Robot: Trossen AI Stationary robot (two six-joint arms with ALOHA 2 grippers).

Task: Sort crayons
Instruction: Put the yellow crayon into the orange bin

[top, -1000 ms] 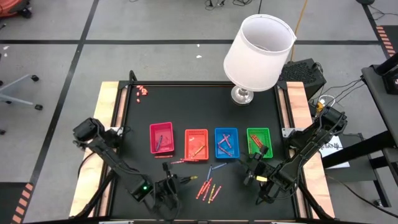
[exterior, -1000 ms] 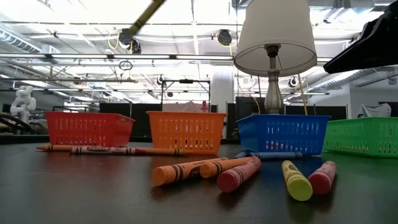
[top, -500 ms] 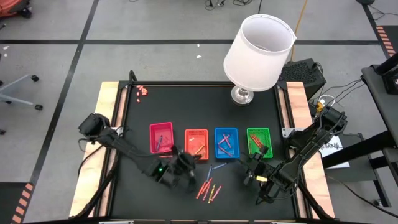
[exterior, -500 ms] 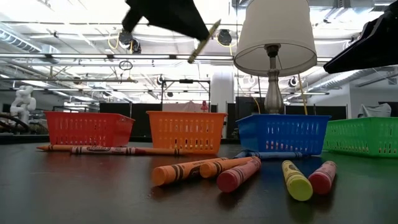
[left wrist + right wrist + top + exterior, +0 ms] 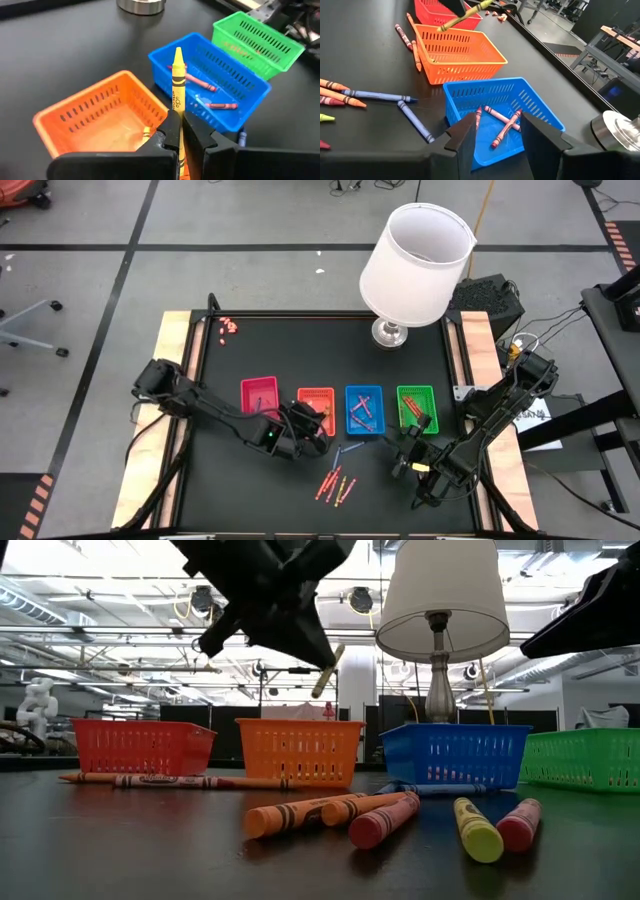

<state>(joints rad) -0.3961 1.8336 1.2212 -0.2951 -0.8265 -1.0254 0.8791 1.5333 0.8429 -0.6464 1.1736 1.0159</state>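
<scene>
The left claw (image 5: 176,131) is pinched shut on a yellow crayon (image 5: 177,80), gripping it near its middle so that about half of the stick juts out past the fingertips. It hangs in the air over the orange tray (image 5: 95,120), with the blue tray (image 5: 212,85) just beyond and the green tray (image 5: 257,40) farther on.

The crayon looks light and stiff: a slim wax stick in a paper wrapper, round, tapering to a blunt cone. Wax is brittle and a little slick, so a hard squeeze could snap it or let it twist; this hold near the middle likely steadies it better than an end grip would.

The trays are thin moulded plastic with slotted walls, probably light enough to slide if bumped. The blue one holds a few red and pink crayons (image 5: 497,125) lying crossed.

On the matte black table (image 5: 290,345) before the trays lies a loose cluster of crayons (image 5: 335,483), red, orange and yellow, and two blue crayons (image 5: 395,102) lie beside the blue tray. These round sticks would roll readily.

The right claw (image 5: 492,132) waits with its fingers spread, empty, near the blue tray. A white-shaded lamp (image 5: 415,260) on a metal foot stands at the table's far edge.
</scene>
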